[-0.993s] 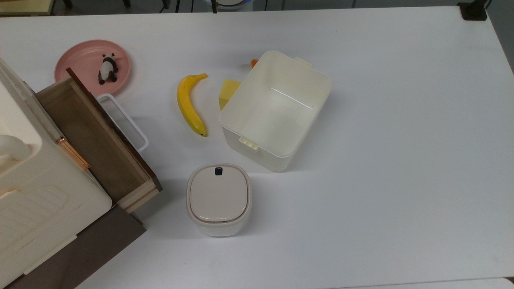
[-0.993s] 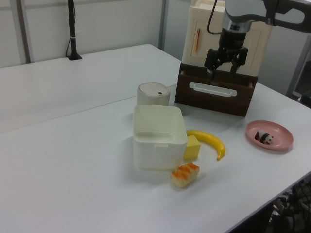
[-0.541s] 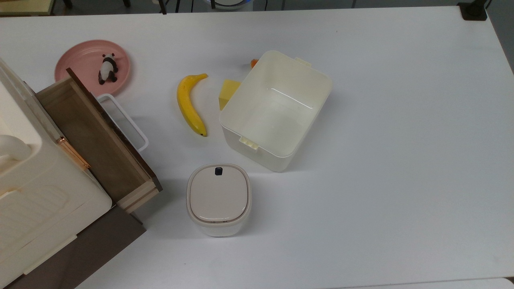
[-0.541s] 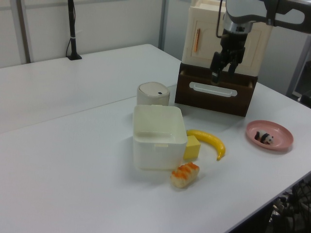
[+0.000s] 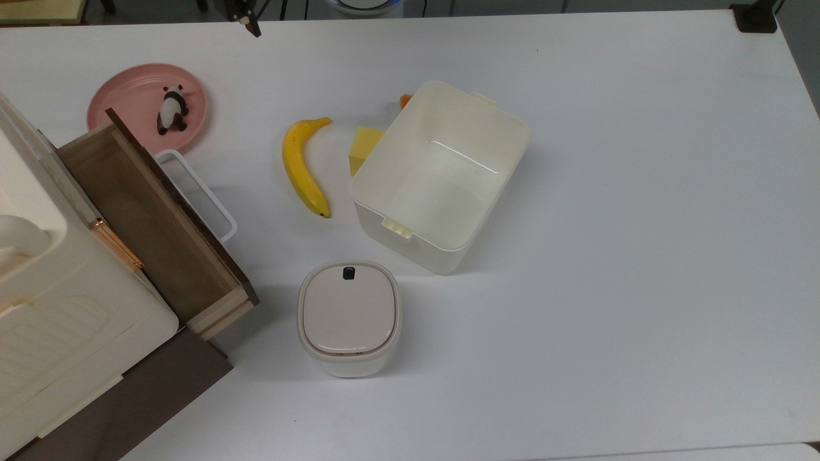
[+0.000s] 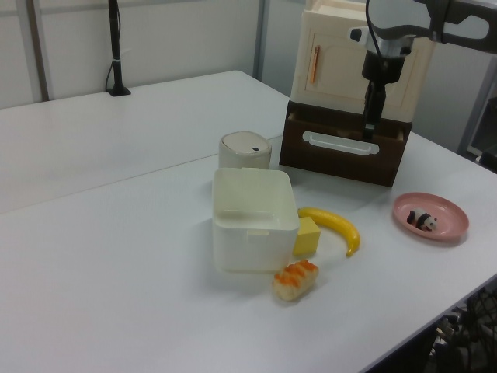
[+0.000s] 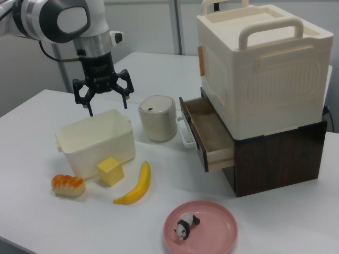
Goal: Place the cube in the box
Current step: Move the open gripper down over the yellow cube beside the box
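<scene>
A: What's changing?
B: The gripper (image 7: 104, 99) is turning on its wrist and hovering almost in place, fingers spread wide, holding nothing; I'd say it's lining up for the cube (image 7: 110, 171).
A: Where's the cube?
B: Sitting beside the box (image 7: 95, 142), matte, sponge-like; the tub's smooth plastic

Box (image 5: 512, 137) at the top view's centre, cube (image 5: 364, 146) touching its left wall, banana (image 5: 303, 168) further left, lidded bin (image 5: 348, 317) below, plate (image 5: 131, 102) upper left, drawer (image 5: 154, 224) at left.
</scene>
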{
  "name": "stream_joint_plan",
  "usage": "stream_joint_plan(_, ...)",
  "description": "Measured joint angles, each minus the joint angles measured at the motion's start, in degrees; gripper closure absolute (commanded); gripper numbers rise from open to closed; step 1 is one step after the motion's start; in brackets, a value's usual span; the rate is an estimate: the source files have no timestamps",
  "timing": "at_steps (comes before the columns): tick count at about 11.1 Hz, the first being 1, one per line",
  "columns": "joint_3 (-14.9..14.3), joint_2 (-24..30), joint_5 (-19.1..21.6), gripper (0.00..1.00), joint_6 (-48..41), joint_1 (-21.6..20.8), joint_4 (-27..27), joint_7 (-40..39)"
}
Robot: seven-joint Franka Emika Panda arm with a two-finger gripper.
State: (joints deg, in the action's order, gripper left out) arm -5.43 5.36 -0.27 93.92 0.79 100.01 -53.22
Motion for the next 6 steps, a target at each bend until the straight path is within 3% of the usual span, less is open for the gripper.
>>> stream_joint_plan(3,0.44,-0.31,0.0,0.0,1.35,-0.3,1.17,-8.69)
stream_joint_plan(6,3.37,-1.33,0.0,0.0,12.96,-0.51,6.62,-10.75)
